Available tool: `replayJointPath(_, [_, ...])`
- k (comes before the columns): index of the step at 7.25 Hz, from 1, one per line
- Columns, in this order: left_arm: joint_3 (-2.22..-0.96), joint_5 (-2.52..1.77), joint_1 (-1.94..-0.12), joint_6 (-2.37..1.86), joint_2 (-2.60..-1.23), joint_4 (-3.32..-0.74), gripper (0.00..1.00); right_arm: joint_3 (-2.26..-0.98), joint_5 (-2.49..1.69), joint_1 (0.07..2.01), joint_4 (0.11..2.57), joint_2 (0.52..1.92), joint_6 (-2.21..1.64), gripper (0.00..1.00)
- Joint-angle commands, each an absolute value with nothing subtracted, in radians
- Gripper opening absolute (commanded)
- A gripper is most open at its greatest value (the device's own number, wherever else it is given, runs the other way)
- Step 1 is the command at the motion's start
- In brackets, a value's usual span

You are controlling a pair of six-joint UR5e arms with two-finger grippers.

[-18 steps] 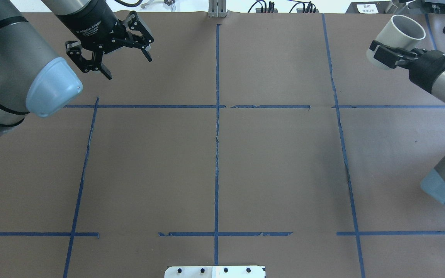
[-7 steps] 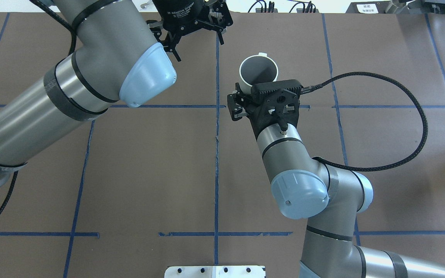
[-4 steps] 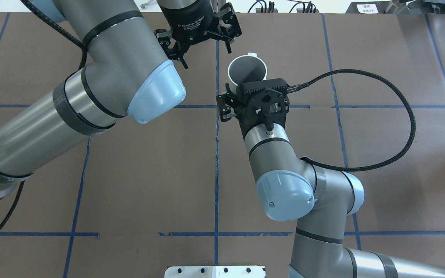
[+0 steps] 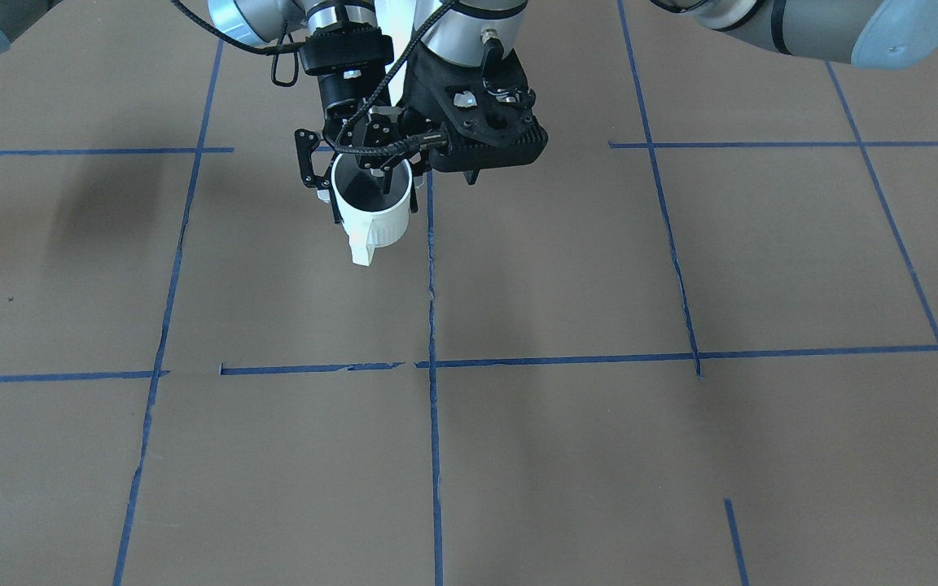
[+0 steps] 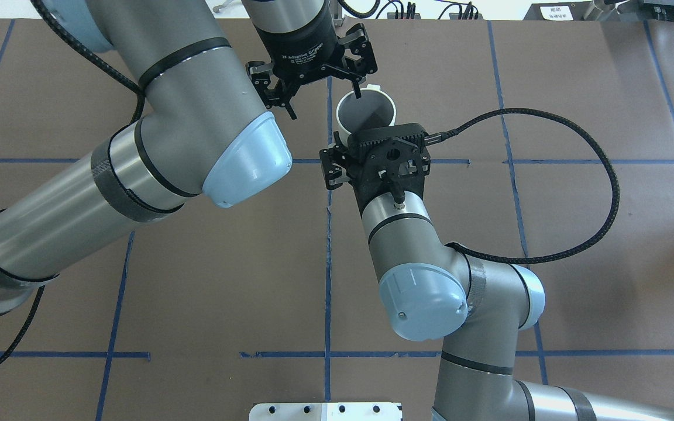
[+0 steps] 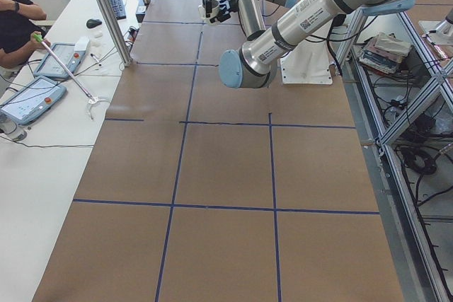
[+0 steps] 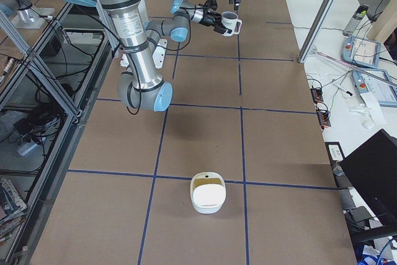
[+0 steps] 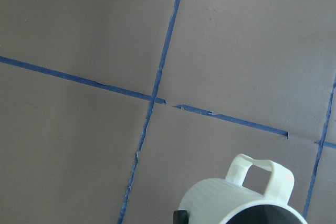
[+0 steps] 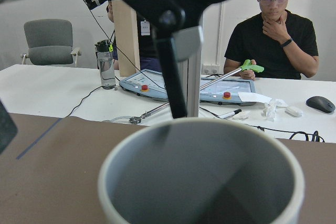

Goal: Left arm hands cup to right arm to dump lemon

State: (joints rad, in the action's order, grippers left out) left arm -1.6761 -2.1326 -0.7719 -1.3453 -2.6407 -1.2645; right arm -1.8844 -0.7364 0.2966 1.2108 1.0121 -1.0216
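The white cup hangs upright above the table's far middle, its handle pointing away from the robot. My right gripper reaches out level and is shut on the cup's wall from the robot's side. My left gripper comes straight down from above, open. One of its fingers stands at the rim by the handle and the other is outside the cup. Touching or not, I cannot tell. The cup's inside shows only grey. The lemon is out of view.
Blue tape lines grid the brown table. A white rounded container with a yellowish patch sits near the robot's right end. Beyond the far edge stand a metal post and a white bench with tablets, where a person sits.
The right arm brought the cup from the far right to the middle and kept drifting left. The left gripper swung right until its open fingers reached the cup's rim.
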Motion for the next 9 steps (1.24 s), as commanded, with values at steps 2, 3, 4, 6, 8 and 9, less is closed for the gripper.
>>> replayJointPath(2, [-1.675,-2.132,-0.758,-1.345,-2.638,-1.264,0.82,-1.884,-0.733,0.290,1.215,1.005,-1.017,0.63])
replayJointPath(3, [-1.675,-2.132,-0.755,-1.345,-2.638,-1.264,0.80,-1.884,-0.732,0.288,1.215,1.003,-1.017,0.66])
replayJointPath(4, [-1.675,-2.132,-0.747,-1.347,-2.638,-1.262,0.79,-1.881,-0.732,0.287,1.215,0.999,-1.009,0.67])
replayJointPath(6, [-1.675,-2.134,-0.746,-1.347,-2.638,-1.262,0.54,-1.870,-0.723,0.282,1.215,0.997,-1.003,0.70])
replayJointPath(8, [-1.675,-2.134,-0.747,-1.345,-2.637,-1.262,0.01,-1.870,-0.721,0.281,1.213,0.997,-1.002,0.75])
replayJointPath(9, [-1.677,-2.135,-0.747,-1.347,-2.637,-1.259,0.00,-1.871,-0.721,0.281,1.213,0.997,-1.000,0.77])
